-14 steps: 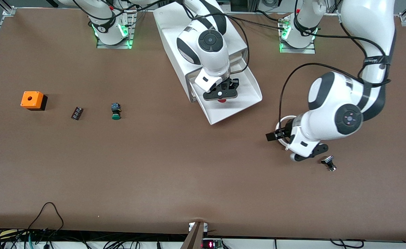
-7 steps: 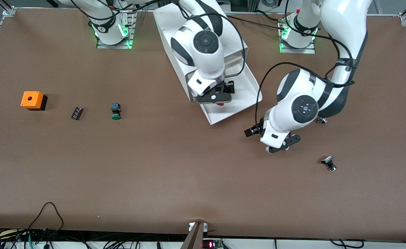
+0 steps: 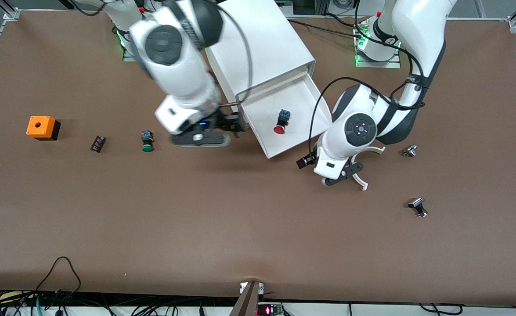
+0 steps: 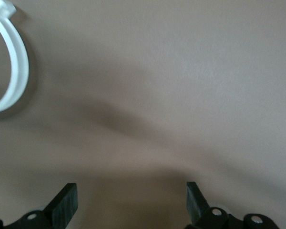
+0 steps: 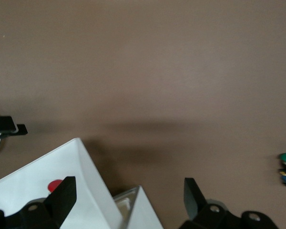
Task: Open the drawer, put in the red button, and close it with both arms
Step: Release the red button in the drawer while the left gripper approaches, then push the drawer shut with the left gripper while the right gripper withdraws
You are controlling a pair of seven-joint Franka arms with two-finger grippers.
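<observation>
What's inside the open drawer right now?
The red button lies alone in the drawer, claws clear. The drawer's part inside the cabinet is hidden.

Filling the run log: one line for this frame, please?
phase: button placed | red button lies in open drawer | right gripper open, over table beside drawer | left gripper open, over table near drawer front | drawer not yet closed
</observation>
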